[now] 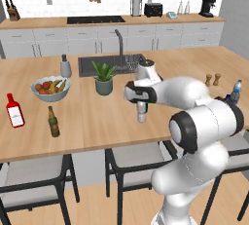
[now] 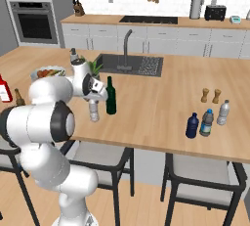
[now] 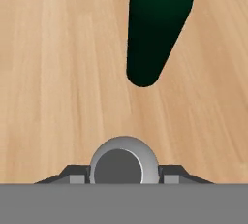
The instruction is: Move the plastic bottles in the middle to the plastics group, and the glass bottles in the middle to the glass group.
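With the hand clenched from above on the top of the clear greyish bottle, which stands on the desk in the middle, the main hazard is the grip itself. The hand view shows the fingers pinching only the round upper end of that bottle, so a smooth plastic surface could slip out during the lift or swing. Just beside it stands the tall dark green bottle; a sideways sweep toward the plastics group could knock it over, since it is narrow and top-heavy. The destination is crowded too: the dark blue bottle and the blue-capped water bottle stand nearly touching, well apart from the hand, and a careless set-down could topple either.
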